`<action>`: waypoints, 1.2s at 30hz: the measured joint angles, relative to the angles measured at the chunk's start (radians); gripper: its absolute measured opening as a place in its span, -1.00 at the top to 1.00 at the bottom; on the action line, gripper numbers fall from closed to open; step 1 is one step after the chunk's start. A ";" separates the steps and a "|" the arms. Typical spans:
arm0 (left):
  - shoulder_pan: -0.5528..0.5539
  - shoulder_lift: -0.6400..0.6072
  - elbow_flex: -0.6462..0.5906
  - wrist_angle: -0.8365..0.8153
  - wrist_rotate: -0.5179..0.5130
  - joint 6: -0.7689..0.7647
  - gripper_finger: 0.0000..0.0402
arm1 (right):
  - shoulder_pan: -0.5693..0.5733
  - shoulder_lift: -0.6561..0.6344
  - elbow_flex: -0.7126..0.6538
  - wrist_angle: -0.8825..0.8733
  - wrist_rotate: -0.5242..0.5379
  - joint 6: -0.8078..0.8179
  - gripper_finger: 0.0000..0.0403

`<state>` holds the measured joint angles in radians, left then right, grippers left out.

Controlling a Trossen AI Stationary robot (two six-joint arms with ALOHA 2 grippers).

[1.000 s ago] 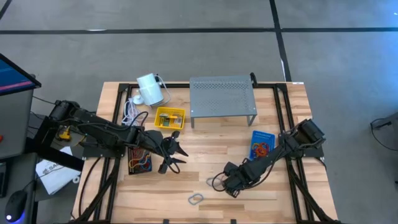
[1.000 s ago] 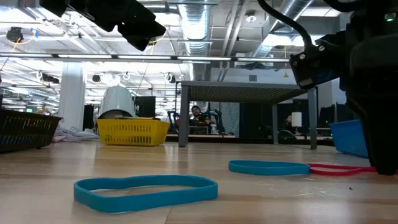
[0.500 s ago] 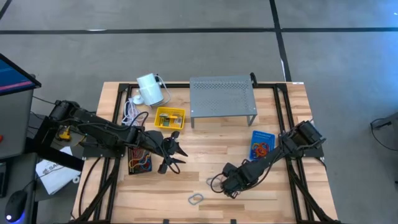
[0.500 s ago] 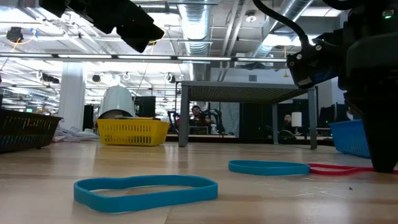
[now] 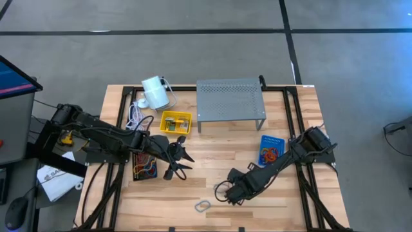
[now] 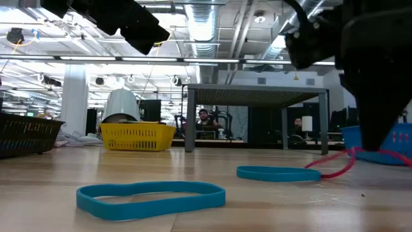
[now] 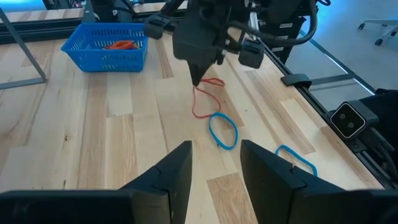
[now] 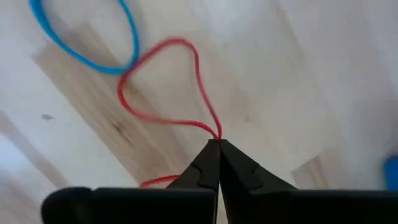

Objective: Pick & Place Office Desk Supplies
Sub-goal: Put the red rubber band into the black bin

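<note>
Two blue bands point(image 7: 224, 130) beside right fingers' point(image 8: 217, 163) red band point(image 8: 163, 87).

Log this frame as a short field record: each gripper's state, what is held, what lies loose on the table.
right gripper: shut on the thin red rubber band, lifting one end off the wooden table
left gripper: open, empty, hovering mid-table
loose: two blue rubber bands, one beside the red band, one nearer the front edge
blue plastic basket: holds orange bands

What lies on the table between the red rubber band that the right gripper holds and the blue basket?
Only bare wood. In the left wrist view, the red rubber band hangs from the shut right gripper, and the table up to the blue basket carries nothing.
</note>
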<state>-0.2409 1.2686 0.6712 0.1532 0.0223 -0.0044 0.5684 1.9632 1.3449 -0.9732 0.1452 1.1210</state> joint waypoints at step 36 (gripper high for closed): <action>0.143 0.056 0.000 0.222 0.171 -0.266 0.05 | -0.006 -0.004 0.546 -0.353 0.454 -0.319 1.00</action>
<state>-0.0983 1.3241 0.6716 0.3752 0.1936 -0.2705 0.5627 1.9594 1.8905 -1.3263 0.5991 0.8022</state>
